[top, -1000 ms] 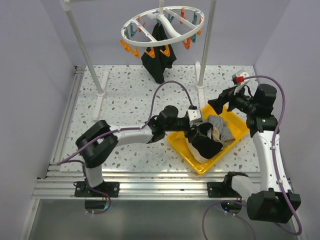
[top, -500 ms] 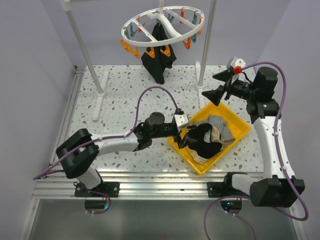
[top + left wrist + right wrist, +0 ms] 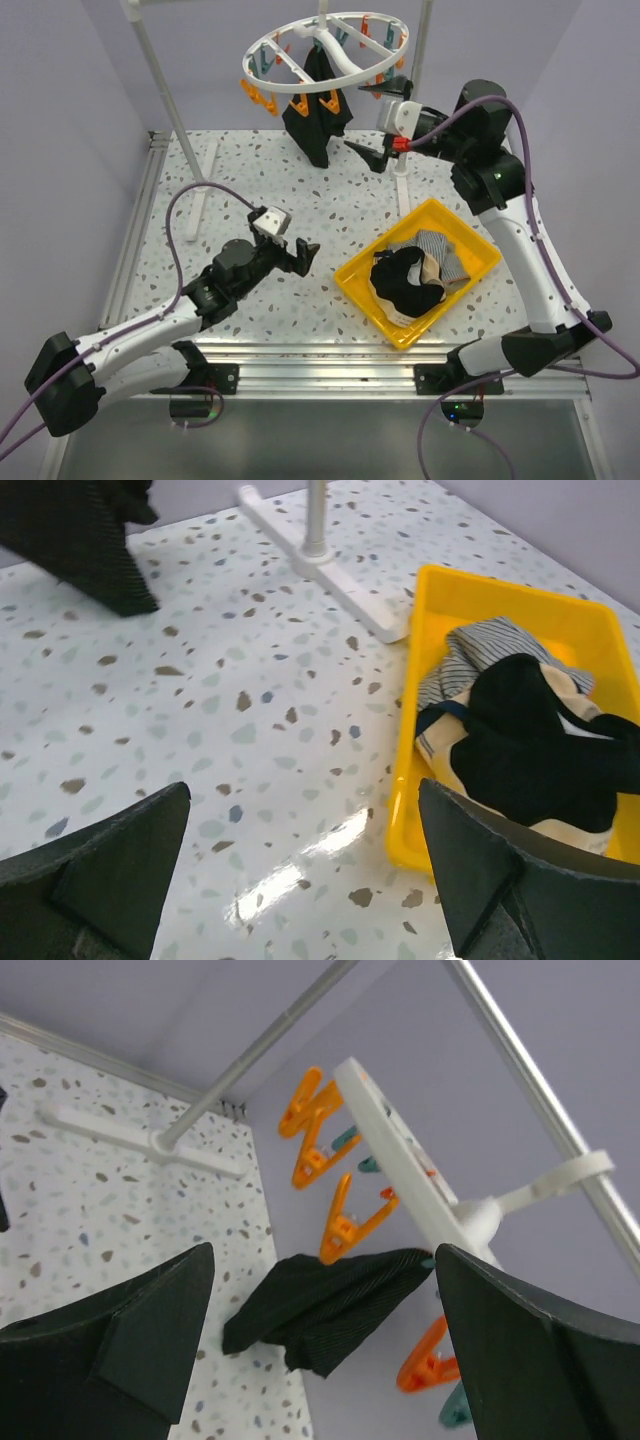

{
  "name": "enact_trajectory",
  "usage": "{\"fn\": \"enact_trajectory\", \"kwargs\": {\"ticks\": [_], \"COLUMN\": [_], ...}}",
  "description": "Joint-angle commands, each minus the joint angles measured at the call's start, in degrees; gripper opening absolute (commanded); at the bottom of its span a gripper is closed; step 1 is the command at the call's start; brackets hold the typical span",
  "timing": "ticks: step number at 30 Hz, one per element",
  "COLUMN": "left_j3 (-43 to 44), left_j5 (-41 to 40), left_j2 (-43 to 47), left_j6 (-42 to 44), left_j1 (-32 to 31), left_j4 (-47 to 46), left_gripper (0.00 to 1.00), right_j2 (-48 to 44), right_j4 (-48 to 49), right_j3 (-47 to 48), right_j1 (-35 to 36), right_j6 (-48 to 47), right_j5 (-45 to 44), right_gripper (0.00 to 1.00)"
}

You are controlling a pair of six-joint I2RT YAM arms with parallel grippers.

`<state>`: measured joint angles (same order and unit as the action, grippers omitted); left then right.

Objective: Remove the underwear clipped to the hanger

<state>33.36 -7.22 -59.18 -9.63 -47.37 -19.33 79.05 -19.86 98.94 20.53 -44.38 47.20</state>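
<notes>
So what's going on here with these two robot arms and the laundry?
Two robot arms are emptying a round peg hanger. A pile of underwear, striped, beige and black, already lies in the yellow tray. One black garment still hangs clipped to the hanger. The right end effector is raised beside it, open and holding nothing. The left end effector is open over the table, left of the tray, also empty.

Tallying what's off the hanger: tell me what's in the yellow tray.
Black underwear lies over a beige piece, with a striped piece beside them. Anything beneath the pile is covered.
</notes>
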Motion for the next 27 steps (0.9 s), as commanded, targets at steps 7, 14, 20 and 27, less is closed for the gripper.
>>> {"fn": "enact_trajectory", "kwargs": {"ticks": [7, 14, 20, 27], "left_j3": [-7.3, -10.3, -12.4, -12.5], "left_j5": [-14.6, -16.8, -17.9, -18.5], "left_j2": [15.6, 22.1, 24.5, 25.2], "left_j6": [-8.7, -11.3, -12.8, -12.8], "left_j1": [1.7, 1.8, 1.8, 1.8], "left_j4": [12.3, 16.2, 16.1, 16.6], "left_gripper": [1.0, 1.0, 1.0, 1.0], "right_j2": [11.5, 18.1, 23.1, 29.1], "right_j4": [2.2, -1.9, -3.5, -7.2], "right_j3": [17.3, 26.3, 29.4, 37.5], "right_j1": [14.3, 19.5, 25.1, 26.2], "right_j6": [-13.2, -17.7, -21.0, -22.2], "right_j5": [-22.9, -28.0, -35.2, -42.5], "right_gripper": [0.8, 0.69, 0.61, 0.57]}}
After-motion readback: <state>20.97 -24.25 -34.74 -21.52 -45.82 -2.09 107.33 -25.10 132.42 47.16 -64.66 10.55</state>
